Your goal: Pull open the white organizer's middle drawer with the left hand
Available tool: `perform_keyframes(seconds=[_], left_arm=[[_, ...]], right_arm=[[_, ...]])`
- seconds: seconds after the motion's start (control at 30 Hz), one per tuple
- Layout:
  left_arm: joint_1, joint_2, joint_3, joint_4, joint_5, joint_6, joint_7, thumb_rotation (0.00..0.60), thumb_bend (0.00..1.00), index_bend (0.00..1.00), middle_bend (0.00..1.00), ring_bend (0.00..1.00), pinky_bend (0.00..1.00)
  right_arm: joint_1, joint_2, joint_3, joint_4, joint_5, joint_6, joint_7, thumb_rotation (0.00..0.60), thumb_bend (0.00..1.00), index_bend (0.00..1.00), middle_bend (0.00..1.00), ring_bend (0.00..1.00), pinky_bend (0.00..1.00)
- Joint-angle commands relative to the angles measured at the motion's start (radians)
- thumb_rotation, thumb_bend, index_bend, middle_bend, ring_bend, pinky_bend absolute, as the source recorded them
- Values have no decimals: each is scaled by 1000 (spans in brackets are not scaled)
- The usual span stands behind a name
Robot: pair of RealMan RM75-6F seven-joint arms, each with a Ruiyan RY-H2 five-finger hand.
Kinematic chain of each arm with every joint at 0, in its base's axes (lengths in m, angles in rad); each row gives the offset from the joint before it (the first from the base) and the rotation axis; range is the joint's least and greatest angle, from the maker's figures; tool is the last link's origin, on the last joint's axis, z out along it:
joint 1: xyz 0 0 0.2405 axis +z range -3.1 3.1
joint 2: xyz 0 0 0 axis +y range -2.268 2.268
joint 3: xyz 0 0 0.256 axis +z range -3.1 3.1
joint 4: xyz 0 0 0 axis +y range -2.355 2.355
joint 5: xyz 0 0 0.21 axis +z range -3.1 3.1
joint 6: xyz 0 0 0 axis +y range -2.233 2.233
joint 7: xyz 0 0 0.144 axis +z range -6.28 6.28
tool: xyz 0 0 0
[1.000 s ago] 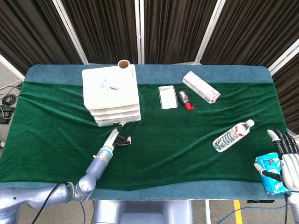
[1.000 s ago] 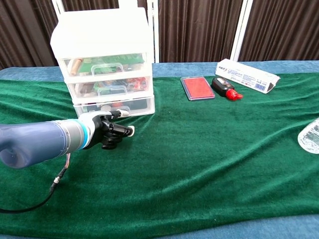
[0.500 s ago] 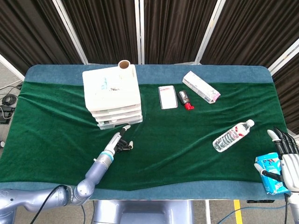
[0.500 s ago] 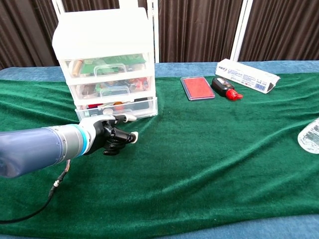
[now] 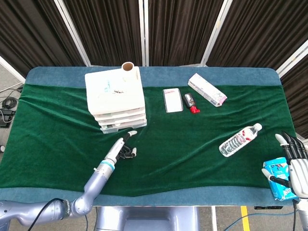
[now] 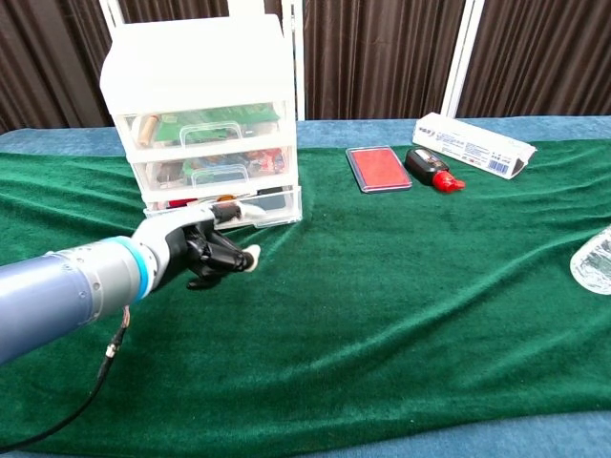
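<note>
The white organizer (image 5: pixel 114 91) (image 6: pixel 196 67) stands at the back left of the green cloth with three clear drawers. Its middle drawer (image 6: pixel 212 172) sits flush and closed. The bottom drawer (image 6: pixel 263 212) juts out a little past the frame. My left hand (image 6: pixel 199 248) (image 5: pixel 124 144) hovers just in front of that bottom drawer. One finger reaches up to the bottom drawer's front while the others curl in on nothing. Far off at the table's right edge, my right hand (image 5: pixel 298 163) hovers with fingers spread beside a blue packet (image 5: pixel 280 179).
A red flat case (image 6: pixel 379 168), a black and red item (image 6: pixel 431 168) and a long white box (image 6: pixel 474 145) lie at the back centre. A water bottle (image 5: pixel 239 140) lies on its side to the right. A cardboard roll (image 5: pixel 128 66) stands behind the organizer.
The bottom drawer slid out slightly. My left hand rose and its extended finger now reaches the bottom drawer's front. The right hand stayed still.
</note>
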Motion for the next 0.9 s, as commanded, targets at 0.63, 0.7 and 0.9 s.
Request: perform_keyframes(seconds=[0.63, 0.7, 0.9], left_arm=[[-7, -113, 12, 28, 39, 375, 564, 600, 609, 128, 943, 900, 927], [-8, -115, 3, 34, 32, 367, 564, 600, 609, 134, 944, 900, 927], [-11, -120, -13, 45, 21, 350, 560, 600, 610, 143, 944, 901, 927]], right_arm=[[-1, 2, 0, 1, -1, 3, 5, 600, 44, 69, 0, 0, 0], [-1, 2, 0, 1, -2, 2, 5, 600, 44, 69, 0, 0, 0], [0, 2, -1, 1, -3, 2, 5, 600, 43, 69, 0, 0, 0]])
